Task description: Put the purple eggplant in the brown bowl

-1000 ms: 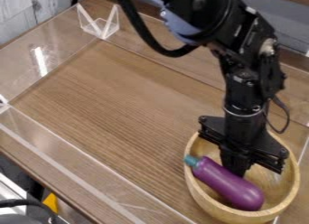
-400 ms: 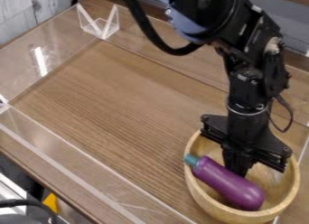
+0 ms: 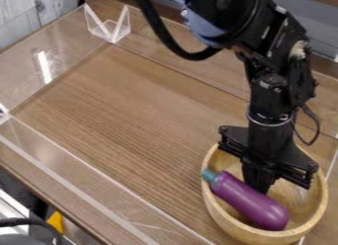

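The eggplant [image 3: 250, 201] is lying in the bowl [image 3: 219, 227] — the hand [image 3: 264, 180], closed narrow, is hovering just beside it, blocking part of the bowl; 1 white wire stand [image 3: 109, 24] is standing well apart on the surface [image 3: 119, 101].

Brown wood-grain counter [image 3: 126, 111] w/ clear plastic side panel [image 3: 42, 63] at L; white wire-like triangular obj. [image 3: 109, 25] nr. back edge.

Open worktop to the left, crowded bowl at lower right
The bare worktop [image 3: 126, 116] offers wide passage; over the brown bowl [image 3: 220, 225], the black pincer [image 3: 268, 180] and purple eggplant [image 3: 247, 201] block most of the opening.
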{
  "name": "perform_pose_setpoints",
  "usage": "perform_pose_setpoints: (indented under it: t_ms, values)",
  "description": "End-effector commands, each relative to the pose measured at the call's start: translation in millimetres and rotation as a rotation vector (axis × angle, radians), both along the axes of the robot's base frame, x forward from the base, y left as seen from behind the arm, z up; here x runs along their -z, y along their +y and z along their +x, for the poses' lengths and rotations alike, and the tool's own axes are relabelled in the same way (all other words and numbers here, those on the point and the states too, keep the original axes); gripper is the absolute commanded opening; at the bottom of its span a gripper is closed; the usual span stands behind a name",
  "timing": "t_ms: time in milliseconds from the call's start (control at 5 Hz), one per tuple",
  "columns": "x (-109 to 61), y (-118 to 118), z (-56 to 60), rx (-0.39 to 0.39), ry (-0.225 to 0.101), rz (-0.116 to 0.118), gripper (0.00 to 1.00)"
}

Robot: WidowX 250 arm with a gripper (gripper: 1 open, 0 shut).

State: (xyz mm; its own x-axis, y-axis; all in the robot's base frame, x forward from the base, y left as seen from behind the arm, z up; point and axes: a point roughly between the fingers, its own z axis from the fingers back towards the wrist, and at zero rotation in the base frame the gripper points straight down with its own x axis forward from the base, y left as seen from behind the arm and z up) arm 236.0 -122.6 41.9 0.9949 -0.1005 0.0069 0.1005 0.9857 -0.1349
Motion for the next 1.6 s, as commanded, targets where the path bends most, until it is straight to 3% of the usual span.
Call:
perform_pose_setpoints:
  t_ms: [0, 200, 600, 1400]
  values:
    - [-8.4, -5, 6.6, 0.002, -0.03, -0.009, 0.0]
    - [-7.5, -5, 7.3, -0.003, -0.027, -0.008, 1.0]
    - [-13.6, -2, 6.7, -0.022, -0.021, -0.019, 1.0]
    - [-19.1, 9, 5.9, -0.054, -0.024, -0.012, 1.0]
